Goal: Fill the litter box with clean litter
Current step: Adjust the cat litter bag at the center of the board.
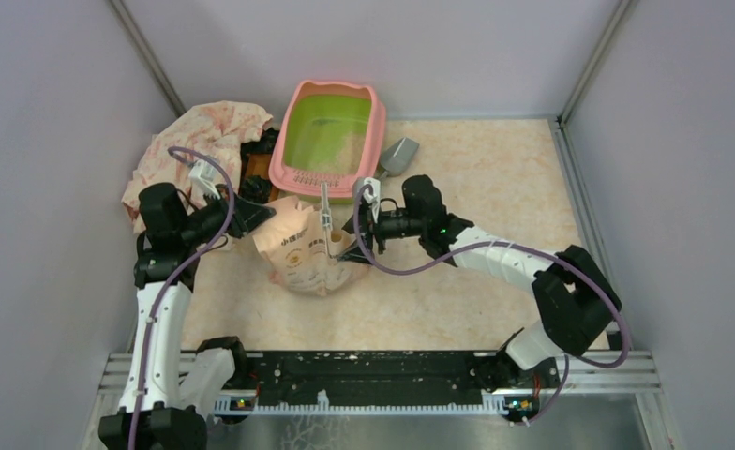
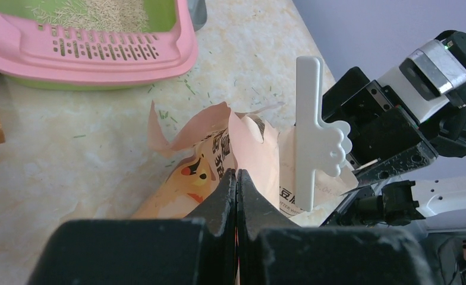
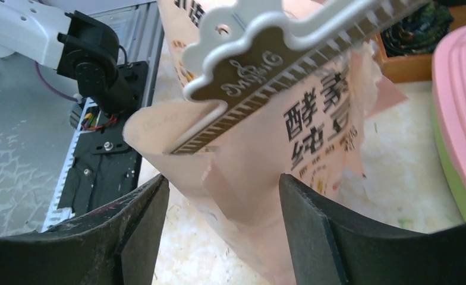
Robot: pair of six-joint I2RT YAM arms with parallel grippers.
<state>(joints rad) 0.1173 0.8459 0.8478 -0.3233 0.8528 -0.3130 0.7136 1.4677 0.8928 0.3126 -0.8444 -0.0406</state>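
Observation:
The litter box (image 1: 298,111), pink-rimmed and lime-green inside, stands at the back with a patch of clean litter (image 1: 347,148) in it; the litter (image 2: 103,8) also shows pale tan in the left wrist view. In front of it the peach-pink bag (image 1: 300,251) stands upright with its torn top open and a white clip (image 1: 326,212) on its upper edge. My left gripper (image 2: 236,178) is shut on the bag's left top edge (image 2: 183,178). My right gripper (image 3: 222,196) is open, and the bag's right corner (image 3: 248,178) hangs between its fingers untouched. The clip (image 3: 278,53) sits just above them.
A silver scoop (image 1: 399,155) lies right of the litter box. A crumpled pink-patterned cloth (image 1: 200,136) is at the back left, and a brown wooden tray (image 1: 256,167) holding dark things sits beside it. Grey walls close in on three sides.

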